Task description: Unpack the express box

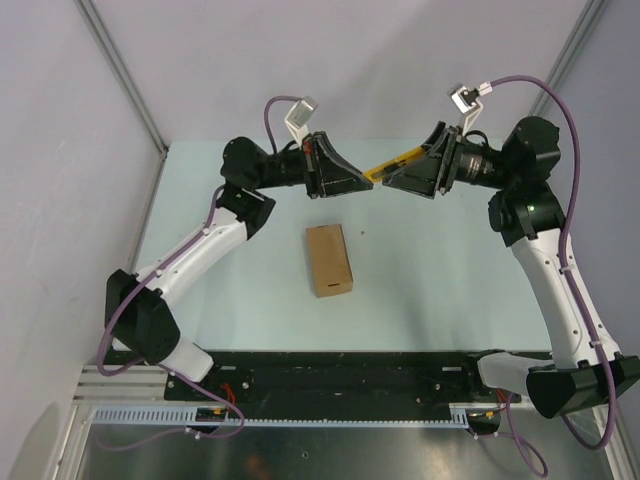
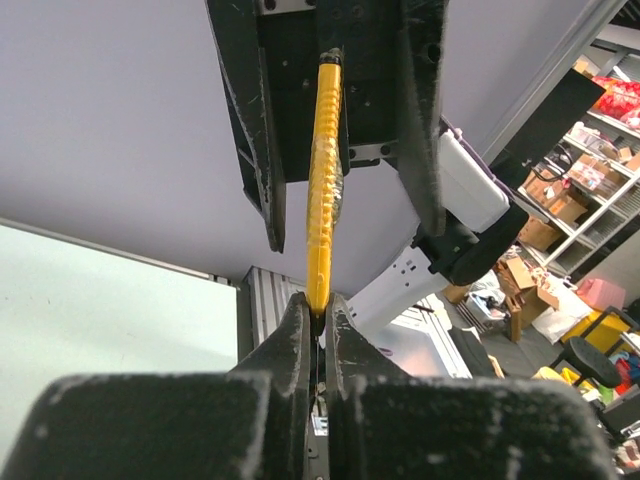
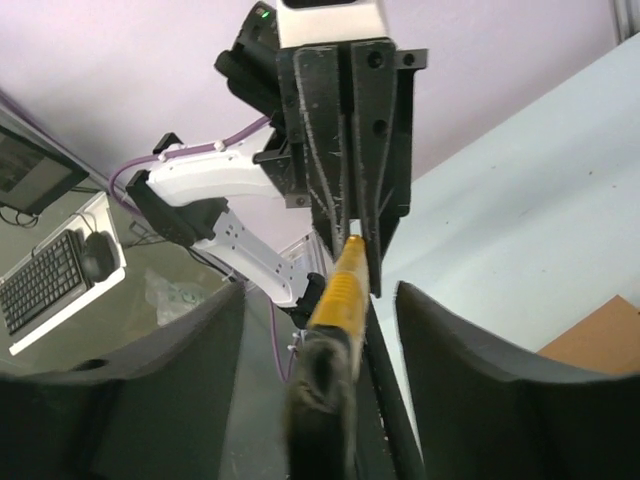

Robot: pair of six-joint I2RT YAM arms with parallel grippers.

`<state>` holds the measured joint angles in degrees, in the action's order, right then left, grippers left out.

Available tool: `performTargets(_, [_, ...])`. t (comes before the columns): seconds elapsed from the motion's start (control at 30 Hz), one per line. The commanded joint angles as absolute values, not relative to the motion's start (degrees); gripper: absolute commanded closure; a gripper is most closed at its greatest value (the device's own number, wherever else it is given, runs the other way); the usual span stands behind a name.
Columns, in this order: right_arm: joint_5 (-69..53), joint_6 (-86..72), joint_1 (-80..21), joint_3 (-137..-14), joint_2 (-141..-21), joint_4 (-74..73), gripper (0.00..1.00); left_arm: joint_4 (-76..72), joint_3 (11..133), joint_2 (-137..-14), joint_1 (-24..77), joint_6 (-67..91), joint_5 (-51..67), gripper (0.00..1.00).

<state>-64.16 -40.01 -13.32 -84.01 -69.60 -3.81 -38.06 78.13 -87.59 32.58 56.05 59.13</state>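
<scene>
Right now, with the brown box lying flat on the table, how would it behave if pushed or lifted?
The express box lies on its broad face, so a push would probably slide it across the smooth table rather than tip it. Small plain cardboard suggests it is light, and its walls might dent under a hard pinch.

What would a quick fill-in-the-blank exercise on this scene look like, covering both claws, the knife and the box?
1. The left claw is ____ on one end of the yellow utility knife.
2. The right claw has its jaws ____ on either side of the knife's other end.
3. Of the two claws, ____ touches the express box lying on the table.

Missing words: shut; open; neither
</scene>
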Motion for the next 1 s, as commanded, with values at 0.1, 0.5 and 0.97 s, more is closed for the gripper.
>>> performTargets(0.1, [-61.2,-41.0,-13.4,-84.8,-69.9,-2.9,0.46,-37.0,76.6,-84.6,32.3,53.2,57.7,1.0])
performTargets(0.5, [-60.7,-43.7,-13.3,-84.7,-70.1,-0.6,0.58,-33.3,76.1,-83.4,31.5,49.2,55.1,1.0])
performTargets(0.97, [-61.3,-45.2,-14.0,-84.8,-71.0,3.2,0.59,-30.1,75.5,-82.4,30.8,46.3,53.3,1.0])
